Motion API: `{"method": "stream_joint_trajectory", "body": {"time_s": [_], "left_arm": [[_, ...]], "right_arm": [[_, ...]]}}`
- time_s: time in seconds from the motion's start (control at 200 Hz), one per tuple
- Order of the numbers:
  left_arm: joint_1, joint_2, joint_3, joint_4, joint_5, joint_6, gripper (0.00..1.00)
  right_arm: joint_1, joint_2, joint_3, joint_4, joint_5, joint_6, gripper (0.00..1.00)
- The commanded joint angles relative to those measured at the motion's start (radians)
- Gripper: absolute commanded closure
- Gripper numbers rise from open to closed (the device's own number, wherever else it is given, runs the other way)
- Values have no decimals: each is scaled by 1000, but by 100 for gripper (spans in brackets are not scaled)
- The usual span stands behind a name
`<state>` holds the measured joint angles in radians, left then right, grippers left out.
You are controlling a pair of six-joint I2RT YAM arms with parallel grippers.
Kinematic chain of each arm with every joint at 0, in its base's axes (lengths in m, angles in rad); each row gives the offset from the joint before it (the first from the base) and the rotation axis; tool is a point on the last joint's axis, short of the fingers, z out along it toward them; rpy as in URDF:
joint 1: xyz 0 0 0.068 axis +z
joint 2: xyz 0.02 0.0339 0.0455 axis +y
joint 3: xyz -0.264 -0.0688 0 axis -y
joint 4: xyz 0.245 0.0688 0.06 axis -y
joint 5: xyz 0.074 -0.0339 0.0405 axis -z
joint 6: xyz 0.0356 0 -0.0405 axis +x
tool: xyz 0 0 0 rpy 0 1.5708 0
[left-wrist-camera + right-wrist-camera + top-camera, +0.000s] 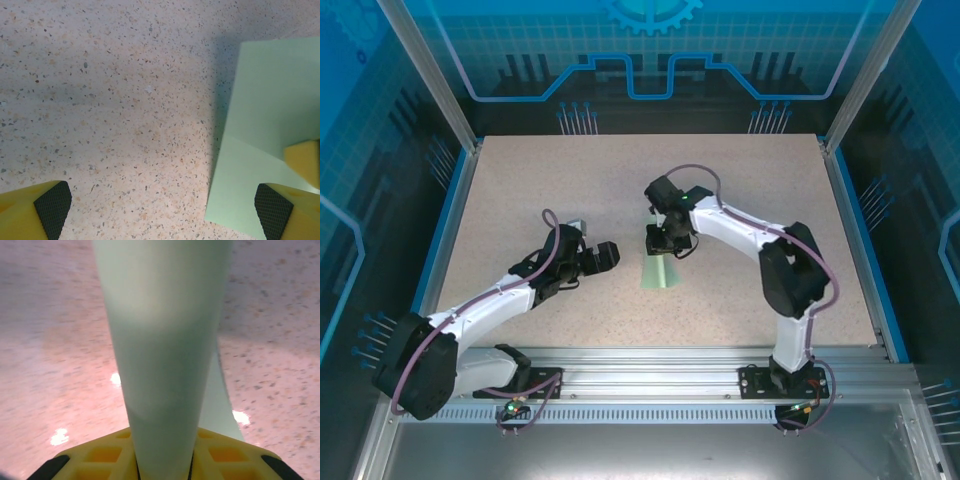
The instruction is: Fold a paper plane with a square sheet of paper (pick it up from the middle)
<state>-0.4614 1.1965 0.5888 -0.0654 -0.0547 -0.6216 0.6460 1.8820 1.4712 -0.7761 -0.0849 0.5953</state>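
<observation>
The pale mint-green sheet of paper (660, 272) lies mid-table, with a folded layer visible in the left wrist view (270, 100). My right gripper (666, 240) is over its far end and shut on it. In the right wrist view the paper (162, 340) rises in a curved band from between the closed yellow fingers (100, 455). My left gripper (607, 255) hovers just left of the sheet, open, with nothing between its pads (52, 205). Its right pad is clear of the sheet's left corner.
The speckled tabletop (520, 200) has blue rails along its left and right sides and an aluminium rail at the near edge. Bare surface (125, 100) stretches to the left of the paper.
</observation>
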Motion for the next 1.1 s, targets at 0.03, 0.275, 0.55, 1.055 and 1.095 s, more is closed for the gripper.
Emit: {"method": "stream_joint_trajectory", "body": {"time_s": [0.03,0.275,0.55,1.055,1.095], "left_arm": [[9,-37,37,-33,16,-1,2],[9,-69,37,-18,99,1,2],[7,-33,53,32,256,19,2],[-35,60,89,60,288,28,2],[-35,59,88,63,288,28,1]], "right_arm": [[-45,-99,-105,206,-252,38,71],[-147,-137,-302,384,-408,90,69],[-226,-110,-414,356,-375,10,59],[-287,-150,-453,286,-280,-44,44],[-298,-158,-470,316,-306,-33,45]]}}
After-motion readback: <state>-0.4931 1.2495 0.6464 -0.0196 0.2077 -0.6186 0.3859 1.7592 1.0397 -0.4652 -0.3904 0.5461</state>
